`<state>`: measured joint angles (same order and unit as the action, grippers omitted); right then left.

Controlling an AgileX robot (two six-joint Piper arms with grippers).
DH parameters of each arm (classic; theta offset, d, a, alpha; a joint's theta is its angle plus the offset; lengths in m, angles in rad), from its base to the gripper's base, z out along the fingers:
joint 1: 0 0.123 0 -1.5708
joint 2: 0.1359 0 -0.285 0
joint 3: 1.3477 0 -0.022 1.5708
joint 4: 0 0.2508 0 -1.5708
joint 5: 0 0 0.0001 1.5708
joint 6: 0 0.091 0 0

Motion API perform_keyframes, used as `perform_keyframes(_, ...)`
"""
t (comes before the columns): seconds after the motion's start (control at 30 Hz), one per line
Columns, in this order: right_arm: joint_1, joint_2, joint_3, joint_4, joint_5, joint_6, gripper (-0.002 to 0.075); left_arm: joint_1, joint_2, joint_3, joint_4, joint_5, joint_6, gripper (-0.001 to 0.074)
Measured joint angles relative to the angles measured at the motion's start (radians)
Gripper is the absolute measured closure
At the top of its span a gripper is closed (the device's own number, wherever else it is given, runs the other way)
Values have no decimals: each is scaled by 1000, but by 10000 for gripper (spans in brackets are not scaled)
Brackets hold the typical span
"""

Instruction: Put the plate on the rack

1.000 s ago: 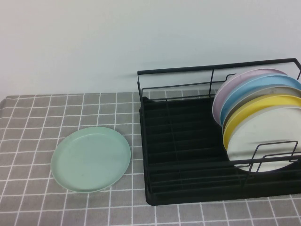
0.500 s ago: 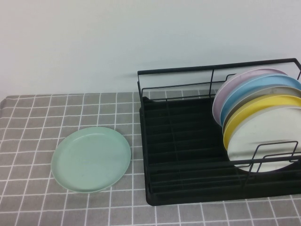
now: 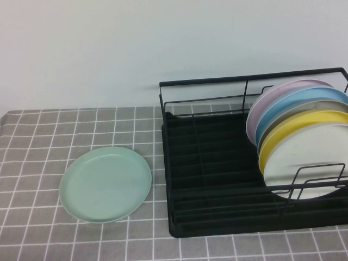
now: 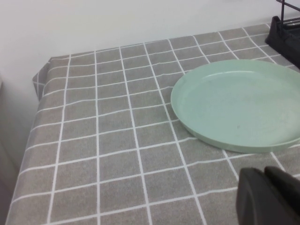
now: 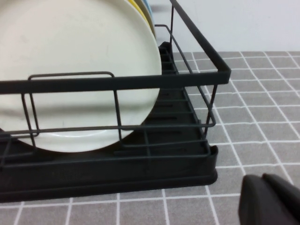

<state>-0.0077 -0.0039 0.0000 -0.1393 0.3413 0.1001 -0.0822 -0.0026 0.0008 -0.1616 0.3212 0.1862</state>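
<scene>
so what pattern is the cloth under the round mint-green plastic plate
Grey with a white grid of squares, clearest in the left wrist view, around the plate.

Nothing has shifted: the plate [image 3: 105, 184] lies where it lay, left of the rack [image 3: 217, 179].

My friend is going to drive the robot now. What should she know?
Left gripper: near the table, close to the mint-green plate, holding nothing.
Right gripper: low by the rack at its right end, holding nothing.
The plate lies flat on the checked cloth, left of the rack.
Five plates stand at the rack's right end; its left part is free.
Done: nothing. Left: grasp the plate and stand it in the rack.
</scene>
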Motion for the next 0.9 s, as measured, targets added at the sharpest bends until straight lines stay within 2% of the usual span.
perform_keyframes(0.23,0,0,0,-7,-5,-3,727,0,0,0,-42,0,-2,737)
perform_keyframes(0.43,0,0,0,33,-155,50,727,0,0,0,-133,-39,-4,737)
perform_keyframes(0.57,0,0,0,169,-301,52,727,0,0,0,-222,-89,-4,737)
perform_keyframes(0.77,0,0,0,518,-473,54,727,0,0,0,-538,-224,-4,737)
perform_keyframes(0.9,0,0,0,583,-486,54,727,0,0,0,-746,-237,-6,737)
